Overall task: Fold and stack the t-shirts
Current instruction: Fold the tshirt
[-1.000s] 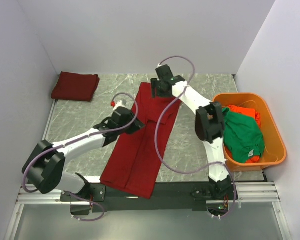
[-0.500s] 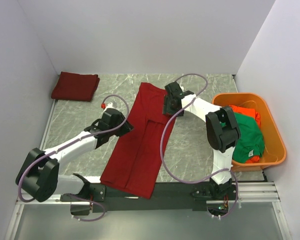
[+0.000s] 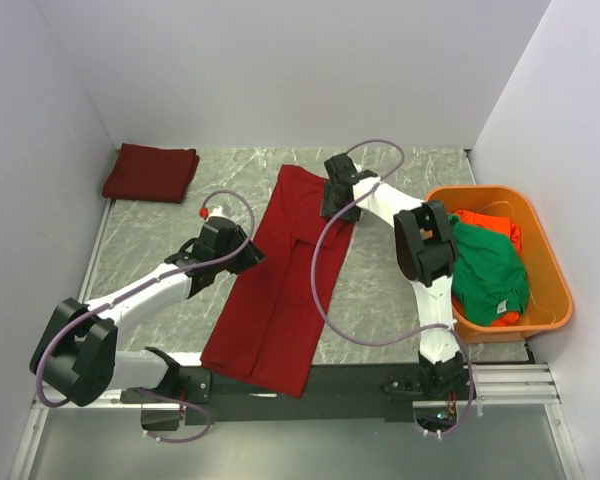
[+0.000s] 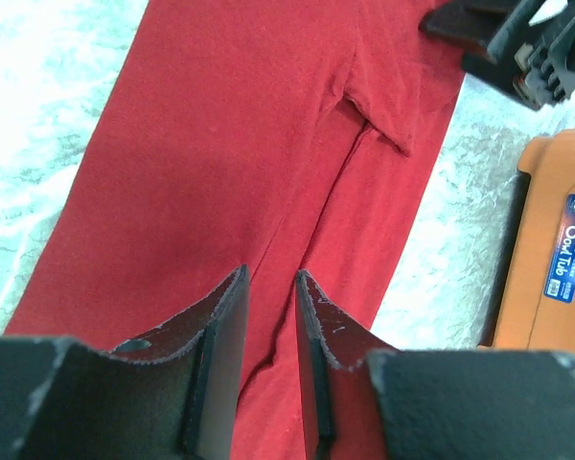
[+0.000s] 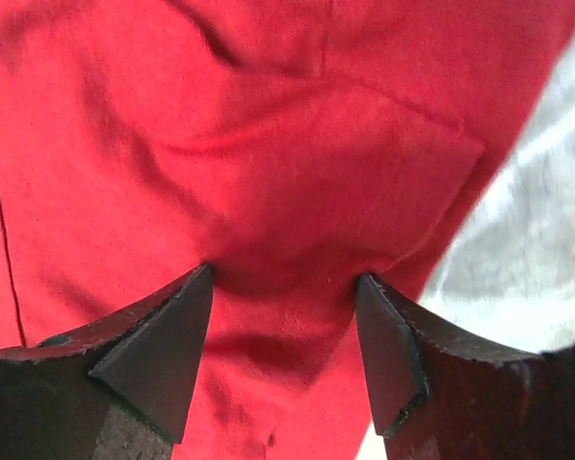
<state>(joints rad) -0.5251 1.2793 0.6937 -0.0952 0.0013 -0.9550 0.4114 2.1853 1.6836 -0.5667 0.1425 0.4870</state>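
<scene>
The crimson t-shirt lies folded lengthwise on the table, so I lower my right fingers spread wide onto its far end and hover my left fingers, barely parted and empty, by its left edge, set to fold it across.

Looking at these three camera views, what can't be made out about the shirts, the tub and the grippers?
- Orange-red t-shirt: top view, mostly buried under the green t-shirt in the orange plastic tub.
- Folded crimson t-shirt at the far left corner: top view, too small to count layers.
- Left gripper: left wrist view, narrow gap over the long crimson t-shirt; its own fingers hide any pinched cloth.
- Tub label: left wrist view, small print unreadable.
</scene>
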